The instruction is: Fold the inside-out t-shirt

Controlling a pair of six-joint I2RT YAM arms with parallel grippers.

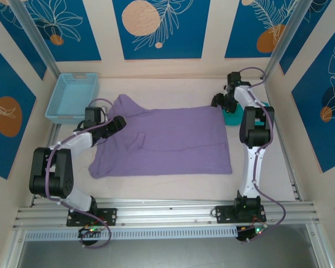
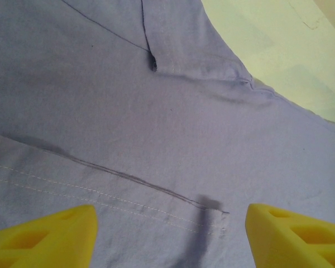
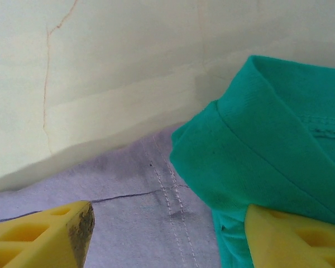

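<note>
The lavender t-shirt point(image 1: 167, 137) lies spread nearly flat across the middle of the desk point(image 1: 156, 187), one sleeve bunched up toward the light blue basket point(image 1: 72, 97) at the far left. I have my left arm point(image 1: 78, 139) reached over the shirt's left side. In the left wrist view my left jaws stand spread, with the yellow fingertips point(image 2: 44, 234) on either side of a turned-over flap whose stitched hem point(image 2: 100, 195) runs between them. Nothing is pinched yet, and the tips do not touch the cloth. I judge they are still too high above that edge for closing to catch it for the fold. My right arm point(image 1: 252, 139) is stretched to the shirt's far right edge, where the teal-green garment point(image 3: 279, 145) lies against the purple fabric and seems to overlap it. My right jaws are spread too and hold nothing. One fingertip point(image 3: 39, 234) is over the shirt's double-stitched edge and the other is down by the teal cloth. That crowding is the risk: closing here might take the wrong garment along with the shirt.
</note>
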